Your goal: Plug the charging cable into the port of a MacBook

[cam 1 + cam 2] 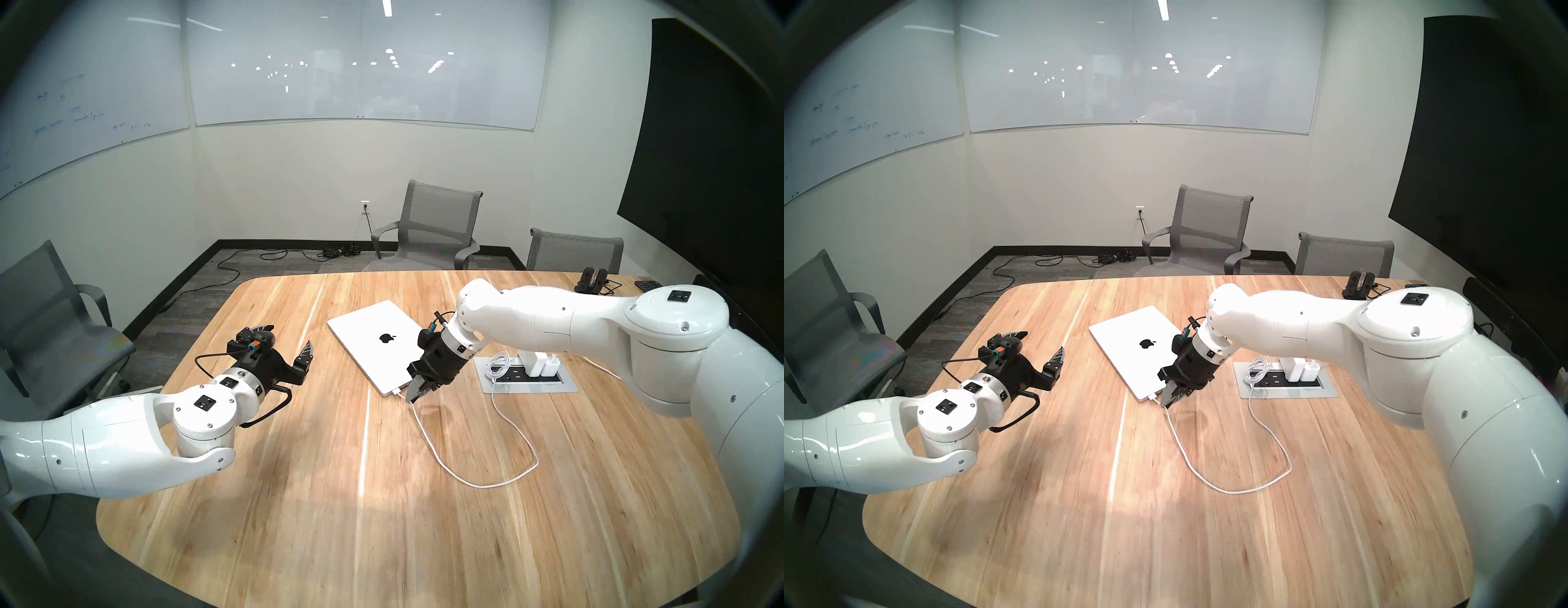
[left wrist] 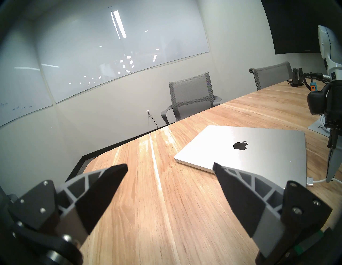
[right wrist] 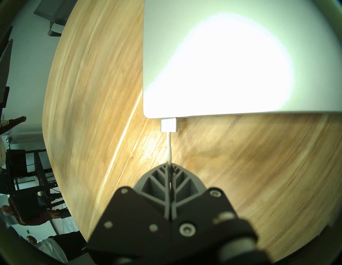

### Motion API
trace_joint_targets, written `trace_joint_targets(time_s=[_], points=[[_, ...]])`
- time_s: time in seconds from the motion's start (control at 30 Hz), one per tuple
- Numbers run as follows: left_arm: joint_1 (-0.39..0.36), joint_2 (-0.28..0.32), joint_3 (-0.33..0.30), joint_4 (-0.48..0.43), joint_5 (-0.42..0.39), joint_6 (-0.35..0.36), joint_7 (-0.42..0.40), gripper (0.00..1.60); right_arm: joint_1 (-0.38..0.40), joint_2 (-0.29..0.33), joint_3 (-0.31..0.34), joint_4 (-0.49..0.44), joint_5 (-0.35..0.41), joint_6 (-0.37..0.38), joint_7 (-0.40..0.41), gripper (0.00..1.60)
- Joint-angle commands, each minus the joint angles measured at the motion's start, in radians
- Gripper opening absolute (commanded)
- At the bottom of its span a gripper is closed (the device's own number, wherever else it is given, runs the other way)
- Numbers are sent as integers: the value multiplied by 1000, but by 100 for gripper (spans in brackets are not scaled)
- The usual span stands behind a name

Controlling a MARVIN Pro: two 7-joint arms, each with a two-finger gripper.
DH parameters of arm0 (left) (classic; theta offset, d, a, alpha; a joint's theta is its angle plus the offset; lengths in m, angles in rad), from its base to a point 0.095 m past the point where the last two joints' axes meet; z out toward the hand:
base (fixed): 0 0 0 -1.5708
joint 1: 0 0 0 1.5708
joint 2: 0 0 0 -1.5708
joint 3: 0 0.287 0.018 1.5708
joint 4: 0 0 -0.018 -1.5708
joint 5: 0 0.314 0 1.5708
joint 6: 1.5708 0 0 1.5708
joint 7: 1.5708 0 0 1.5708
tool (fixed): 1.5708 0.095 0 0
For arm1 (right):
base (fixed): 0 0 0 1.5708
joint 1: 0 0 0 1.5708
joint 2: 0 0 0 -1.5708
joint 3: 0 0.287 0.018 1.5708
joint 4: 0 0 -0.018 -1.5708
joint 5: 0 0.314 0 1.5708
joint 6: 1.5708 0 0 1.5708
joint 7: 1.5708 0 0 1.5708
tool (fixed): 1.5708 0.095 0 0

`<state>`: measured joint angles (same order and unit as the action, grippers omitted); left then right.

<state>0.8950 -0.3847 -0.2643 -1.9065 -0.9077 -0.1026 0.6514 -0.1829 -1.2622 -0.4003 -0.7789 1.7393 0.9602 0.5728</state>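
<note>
Bright overhead light; glare blows out the MacBook lid; dark fisheye rims.

Wooden desk, rounded corners. Power outlet panel set flush in the top, two white chargers plugged in, coiled white cable bundled at its left end. Small black device near the far right edge. Three grey mesh chairs: left, far centre, far right. Whiteboards on walls, dark screen at right, black cords on floor.
</note>
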Motion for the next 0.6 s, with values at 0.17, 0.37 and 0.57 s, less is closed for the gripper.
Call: trace_joint_targets(time_s=[0.17, 0.37, 0.57], points=[[-14, -1, -13, -2, -2, -4, -1, 160, 22, -8, -3, 5, 1, 0, 13, 0], [-14, -1, -13, -2, -2, -4, -1, 160, 23, -9, -5, 7, 2, 0, 16, 0], [-14, -1, -13, -2, -2, -4, -1, 160, 24, -10, -7, 7, 2, 0, 18, 0]])
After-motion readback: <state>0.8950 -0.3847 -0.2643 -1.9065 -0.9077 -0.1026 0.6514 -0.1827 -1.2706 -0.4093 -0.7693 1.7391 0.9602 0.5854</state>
